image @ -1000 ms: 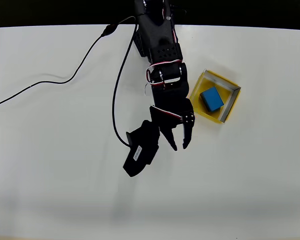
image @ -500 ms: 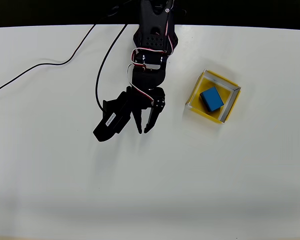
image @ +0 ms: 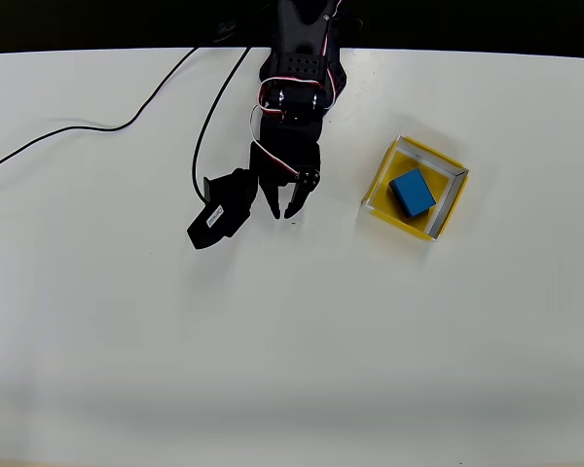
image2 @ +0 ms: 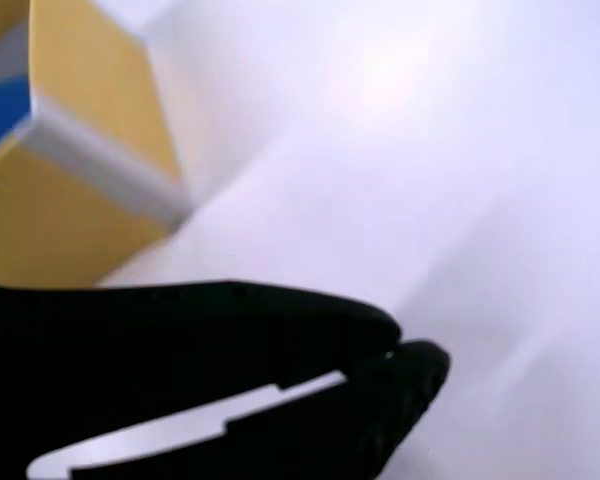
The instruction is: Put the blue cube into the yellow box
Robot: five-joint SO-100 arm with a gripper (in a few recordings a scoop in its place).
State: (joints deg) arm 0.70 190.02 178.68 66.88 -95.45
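sam: jaws (image: pixel 284 212) look pinched almost together at the tips, and they hold nothing. can you see that too?

mia: yes. in the wrist view the two black tips nearly touch, with just a thin slit of light behind them.

sam: where is the blue cube (image: pixel 412 192)?

mia: it sits inside the yellow box (image: pixel 383 185), down on the yellow floor, with the pale walls around it. the jaws are well apart from it, off to the left in the overhead view.

sam: so the job looks done to me. what could go bad now?

mia: the box is light, i think. if the arm swings back to the right, it could bump a wall and slide the box, or tip it so the cube rolls out.

sam: and the black cable (image: pixel 88 128) on the bench (image: pixel 292 370)?

mia: it lies away from the box, up near the arm. i guess it could tug if the arm turns far, but it would not reach the cube.
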